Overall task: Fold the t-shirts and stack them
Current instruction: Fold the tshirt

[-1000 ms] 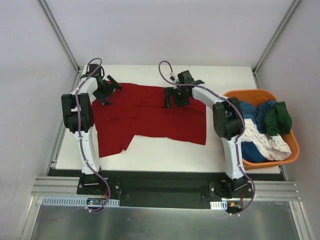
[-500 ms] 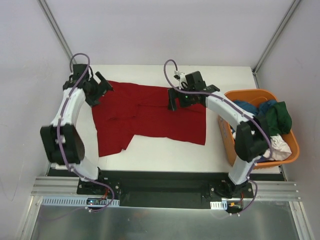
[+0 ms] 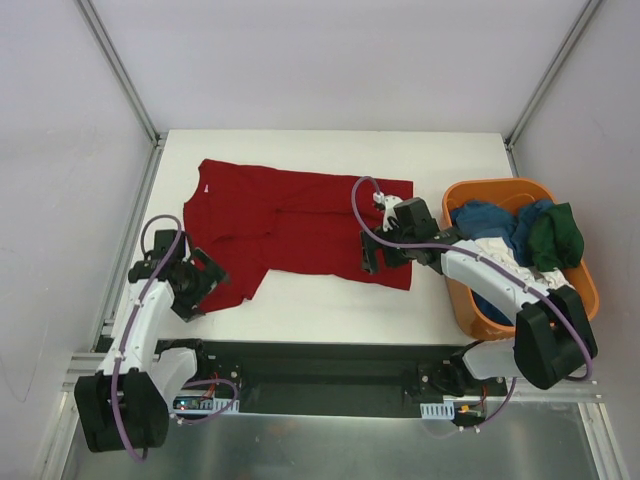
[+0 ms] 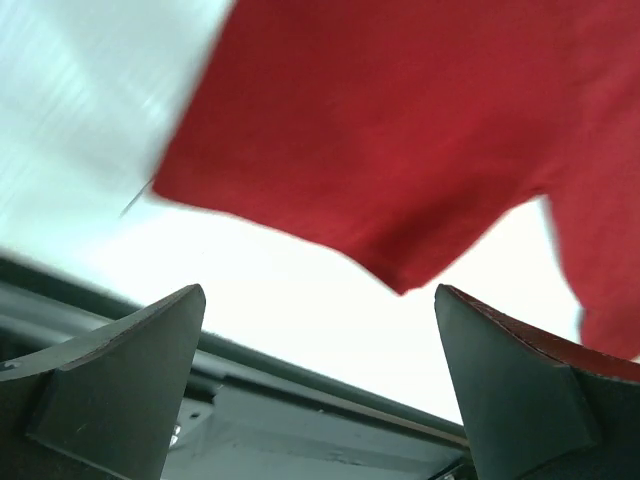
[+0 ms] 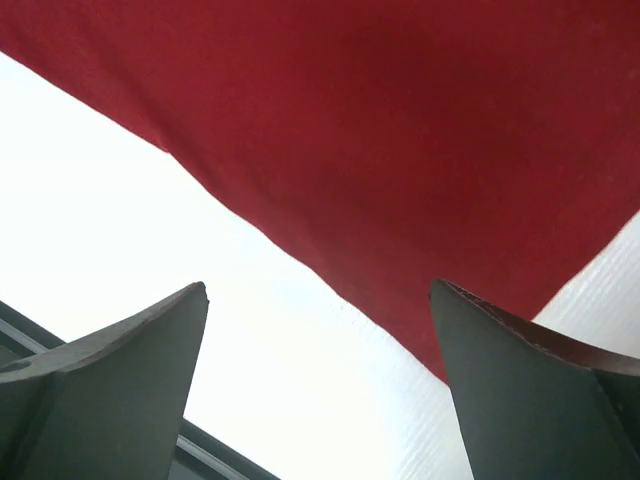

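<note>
The dark red t-shirt [image 3: 290, 225] lies spread flat on the white table, a sleeve reaching to the near left. My left gripper [image 3: 205, 285] hovers open at that near-left sleeve corner; the left wrist view shows the sleeve [image 4: 400, 130] just ahead of the empty open jaws. My right gripper [image 3: 372, 258] is open and empty over the shirt's near right hem, which shows in the right wrist view [image 5: 400, 150]. Blue [image 3: 490, 220], dark green [image 3: 556, 238] and white [image 3: 535, 282] shirts lie in the basket.
The orange plastic basket [image 3: 588, 290] stands at the right edge of the table. The table's near edge and a black rail [image 4: 300, 400] lie just under the left gripper. Bare white table [image 3: 330, 295] lies in front of the shirt.
Both arms have pulled back from the shirt's far edge to its near edge. The left gripper moved to the near-left sleeve, the right to the near right hem. The shirt has not moved.
</note>
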Robot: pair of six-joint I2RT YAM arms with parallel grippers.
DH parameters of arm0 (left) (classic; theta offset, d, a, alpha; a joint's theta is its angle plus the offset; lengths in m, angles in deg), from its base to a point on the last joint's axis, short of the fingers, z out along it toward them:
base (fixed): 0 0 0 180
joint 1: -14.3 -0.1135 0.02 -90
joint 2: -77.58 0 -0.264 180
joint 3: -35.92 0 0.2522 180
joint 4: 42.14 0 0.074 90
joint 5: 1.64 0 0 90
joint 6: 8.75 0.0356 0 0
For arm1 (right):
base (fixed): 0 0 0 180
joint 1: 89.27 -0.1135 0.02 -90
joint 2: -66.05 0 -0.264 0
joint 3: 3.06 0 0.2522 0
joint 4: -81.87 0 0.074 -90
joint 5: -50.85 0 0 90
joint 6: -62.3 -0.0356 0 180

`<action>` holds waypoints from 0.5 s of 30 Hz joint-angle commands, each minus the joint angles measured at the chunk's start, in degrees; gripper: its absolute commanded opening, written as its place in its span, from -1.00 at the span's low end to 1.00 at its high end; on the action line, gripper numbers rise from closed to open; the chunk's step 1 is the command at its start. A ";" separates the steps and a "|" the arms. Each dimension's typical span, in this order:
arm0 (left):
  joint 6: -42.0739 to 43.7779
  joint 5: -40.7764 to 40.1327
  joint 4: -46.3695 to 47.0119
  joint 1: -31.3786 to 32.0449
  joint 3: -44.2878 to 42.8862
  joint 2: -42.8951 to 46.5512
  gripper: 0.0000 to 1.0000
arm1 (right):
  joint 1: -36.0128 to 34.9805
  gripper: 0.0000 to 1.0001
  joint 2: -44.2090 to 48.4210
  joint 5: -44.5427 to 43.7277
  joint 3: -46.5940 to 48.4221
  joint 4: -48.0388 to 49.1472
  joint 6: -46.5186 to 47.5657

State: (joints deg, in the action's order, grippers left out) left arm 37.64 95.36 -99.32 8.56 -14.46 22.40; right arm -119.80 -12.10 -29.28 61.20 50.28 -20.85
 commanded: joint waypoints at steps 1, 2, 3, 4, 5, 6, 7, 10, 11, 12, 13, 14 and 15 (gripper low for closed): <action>-6.30 -3.51 -5.19 -0.41 3.21 3.85 0.99 | -0.06 0.93 5.46 -2.92 -0.49 2.18 -0.61; -7.18 -3.40 -5.18 -0.41 3.66 3.85 0.99 | 0.02 0.93 5.72 -3.19 -0.93 2.53 -0.61; -8.32 -3.40 -5.18 -0.41 4.01 3.68 0.98 | -0.06 0.93 5.99 -3.36 -0.93 2.79 -0.70; -8.94 -3.84 -5.18 -0.50 4.88 3.59 0.99 | 0.02 0.93 6.08 -3.71 -0.93 2.97 -0.53; -9.55 -4.36 -5.18 -0.42 5.33 3.33 0.98 | -0.06 0.93 5.99 -4.33 -0.76 2.97 -0.61; -10.69 -4.72 -5.10 -0.41 5.59 3.24 0.99 | 0.02 0.93 5.90 -4.77 -0.67 2.80 -0.61; -11.14 -5.76 -4.75 -0.41 6.20 3.23 0.99 | 0.11 0.93 5.64 -4.94 -0.58 2.80 -0.61; -12.02 -8.48 -2.48 -0.42 6.91 3.49 0.88 | 0.03 0.93 4.85 -4.33 -0.23 2.71 -0.61; -12.02 -9.20 -1.42 -0.41 7.18 3.59 0.83 | 0.03 0.93 4.59 -4.24 0.12 2.53 -0.52; -12.02 -9.29 -0.27 -0.50 7.44 3.67 0.77 | 0.03 0.93 4.32 -4.16 0.12 2.36 -0.70; -12.02 -8.86 1.91 -0.42 7.96 3.41 0.67 | 0.03 0.93 4.32 -4.16 0.21 2.36 -0.79; -12.11 -7.63 3.24 -0.41 8.23 2.98 0.58 | 0.03 0.93 4.41 -4.16 0.13 2.27 -0.87; -12.28 -7.27 4.30 -0.41 8.75 2.54 0.53 | 0.03 0.93 4.84 -4.24 0.04 2.35 -0.96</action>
State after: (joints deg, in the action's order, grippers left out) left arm 27.30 89.16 -100.15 8.56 -7.29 25.57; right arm -119.80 -7.67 -32.78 60.17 51.70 -21.07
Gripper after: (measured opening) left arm 0.826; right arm 0.968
